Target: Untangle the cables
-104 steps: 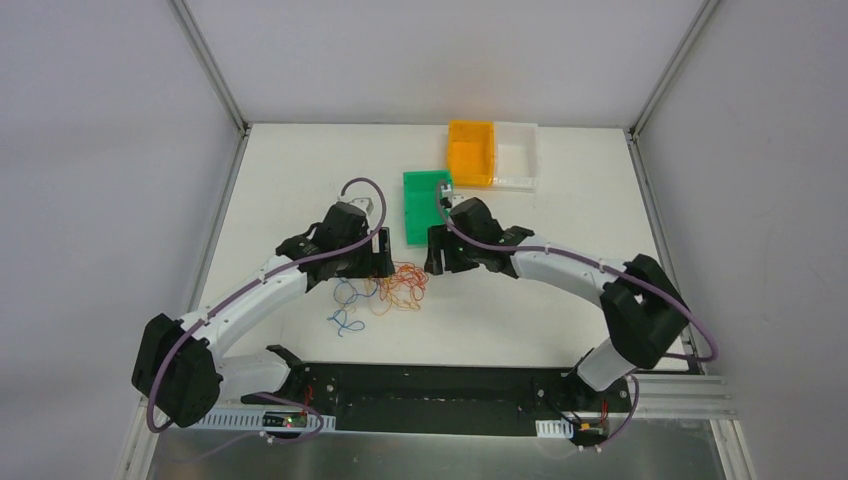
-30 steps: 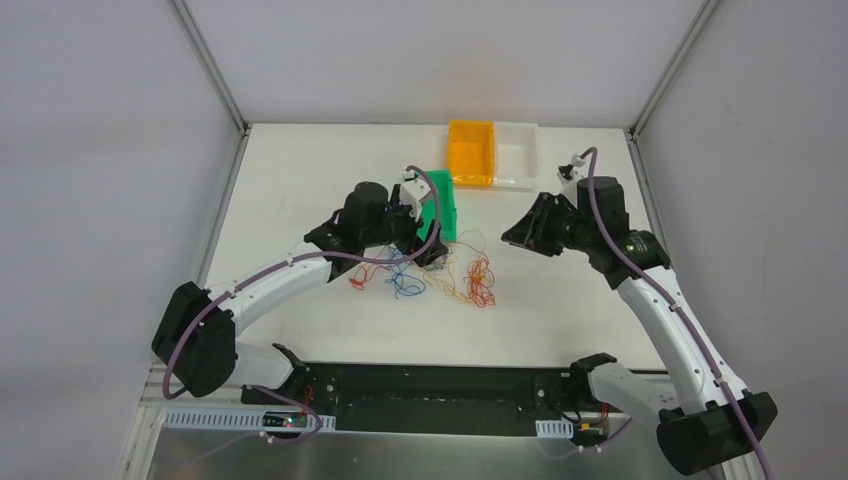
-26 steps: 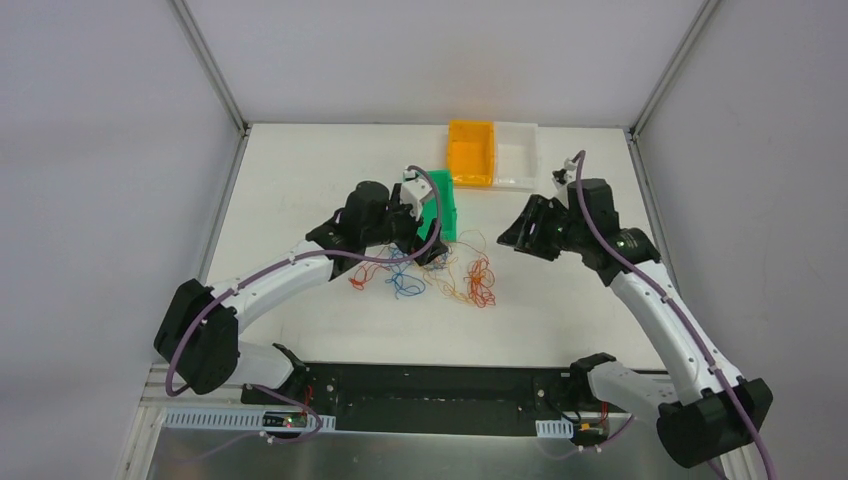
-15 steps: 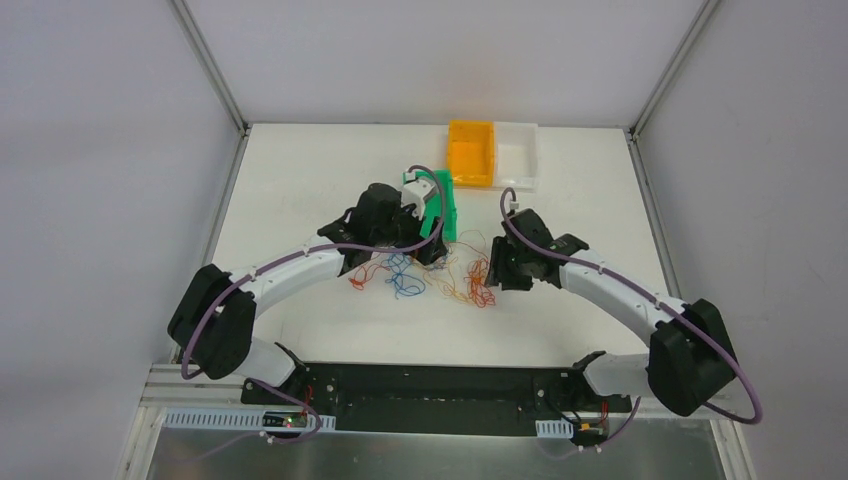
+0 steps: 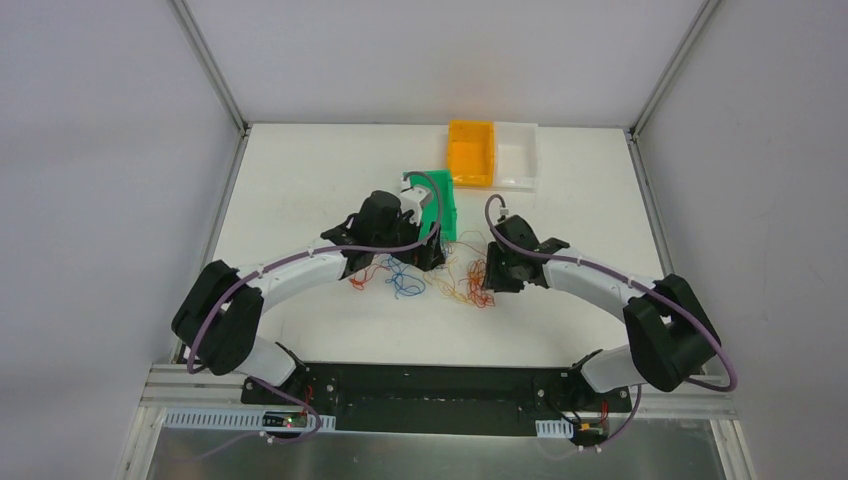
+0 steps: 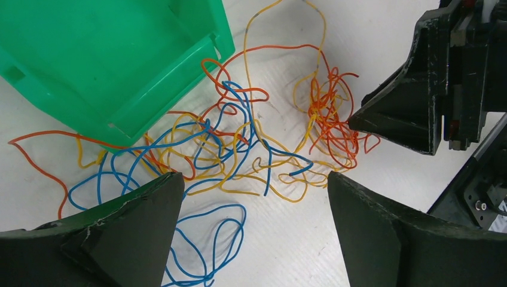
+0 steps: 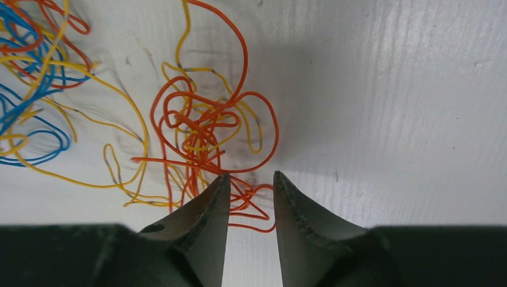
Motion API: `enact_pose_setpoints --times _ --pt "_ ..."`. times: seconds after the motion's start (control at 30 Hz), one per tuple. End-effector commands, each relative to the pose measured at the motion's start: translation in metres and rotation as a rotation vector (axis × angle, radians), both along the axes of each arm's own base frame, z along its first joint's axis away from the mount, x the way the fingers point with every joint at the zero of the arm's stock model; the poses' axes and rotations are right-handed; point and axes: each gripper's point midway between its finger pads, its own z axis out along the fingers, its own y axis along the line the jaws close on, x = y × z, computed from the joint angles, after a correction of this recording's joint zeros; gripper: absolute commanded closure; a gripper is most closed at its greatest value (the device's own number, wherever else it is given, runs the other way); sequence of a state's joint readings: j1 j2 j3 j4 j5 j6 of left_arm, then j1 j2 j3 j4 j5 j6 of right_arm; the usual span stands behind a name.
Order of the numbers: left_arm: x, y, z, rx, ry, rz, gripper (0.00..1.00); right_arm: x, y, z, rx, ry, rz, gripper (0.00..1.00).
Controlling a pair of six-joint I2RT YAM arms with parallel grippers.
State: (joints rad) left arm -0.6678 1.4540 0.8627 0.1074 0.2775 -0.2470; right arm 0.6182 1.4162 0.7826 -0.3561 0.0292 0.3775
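Note:
The cables (image 5: 452, 280) lie as a loose tangle of orange, yellow and blue strands on the white table, just in front of the green bin (image 5: 440, 212). My left gripper (image 6: 254, 185) hovers wide open over the blue loops (image 6: 206, 236) and the yellow-orange tangle (image 6: 239, 152), holding nothing. My right gripper (image 7: 251, 177) is down at the orange clump (image 7: 206, 128). Its jaws stand a little apart, with a few orange loops lying between the tips. In the top view, the left gripper (image 5: 428, 258) and the right gripper (image 5: 487, 283) flank the pile.
The green bin (image 6: 107, 60) sits upright behind the pile, with strands running under its edge. An orange bin (image 5: 470, 152) and a white bin (image 5: 517, 155) stand at the table's back. The right gripper's black body (image 6: 430, 89) sits close to the left gripper's right finger.
My right arm swung in from the right and came down onto the orange clump, its jaws now apart. The left arm crept slightly right and stayed open.

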Motion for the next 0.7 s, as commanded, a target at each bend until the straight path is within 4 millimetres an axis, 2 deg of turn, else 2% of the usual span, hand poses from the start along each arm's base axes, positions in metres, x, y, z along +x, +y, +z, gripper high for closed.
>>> enact_pose_setpoints --times 0.0,0.07,0.13,0.17,0.23,0.37,0.47,0.57,0.67 --pt "0.001 -0.009 -0.008 -0.013 0.081 0.022 0.08 -0.004 0.006 -0.012 0.015 0.023 -0.002 0.69" --pt "0.001 -0.012 -0.015 -0.012 0.119 0.023 0.1 -0.005 0.005 -0.013 0.013 0.027 -0.003 0.8" --pt "0.001 -0.014 -0.024 -0.002 0.151 0.027 0.13 -0.006 0.004 -0.009 0.019 0.022 -0.004 0.96" --pt "0.001 -0.014 -0.027 0.001 0.162 0.029 0.16 -0.006 0.004 -0.005 0.022 0.013 -0.007 1.0" --pt "-0.001 -0.015 -0.03 0.0 0.18 0.024 0.28 -0.004 0.002 0.006 0.027 -0.01 -0.012 1.0" --pt "-0.008 -0.018 -0.033 -0.016 0.215 0.012 0.63 -0.001 -0.005 0.033 0.02 -0.072 -0.025 1.0" --pt "-0.015 -0.017 -0.034 -0.018 0.24 -0.011 0.99 0.002 -0.011 0.056 0.016 -0.114 -0.038 1.0" --pt "-0.021 -0.001 -0.032 0.006 0.239 0.024 1.0 0.005 -0.019 0.08 0.015 -0.167 -0.06 1.0" --pt "-0.028 0.031 -0.032 0.025 0.239 0.118 1.0 0.009 -0.029 0.099 0.025 -0.216 -0.091 1.0"
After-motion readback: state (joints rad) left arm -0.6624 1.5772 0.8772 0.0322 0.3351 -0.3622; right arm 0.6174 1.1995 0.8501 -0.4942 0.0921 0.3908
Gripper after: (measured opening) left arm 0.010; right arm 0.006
